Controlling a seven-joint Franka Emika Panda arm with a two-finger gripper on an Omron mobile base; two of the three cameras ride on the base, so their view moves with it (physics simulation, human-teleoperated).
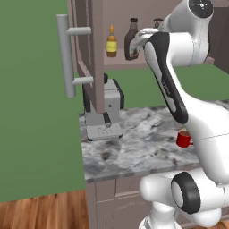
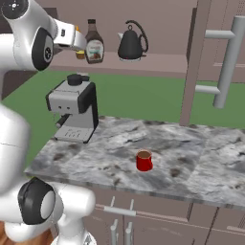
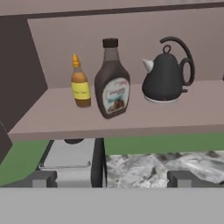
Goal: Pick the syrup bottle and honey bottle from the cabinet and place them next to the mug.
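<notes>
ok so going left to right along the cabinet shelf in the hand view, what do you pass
honey bottle → syrup bottle → black kettle, all standing upright on the cabinet shelf

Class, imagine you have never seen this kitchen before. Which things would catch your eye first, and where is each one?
First, the open cabinet shelf, where the honey bottle, the larger syrup bottle and a black kettle stand in a row. Next, the bright red mug, alone on the marble counter below, with a grey coffee machine near the counter's left end. The tool is raised towards the shelf, open and holding nothing.
</notes>
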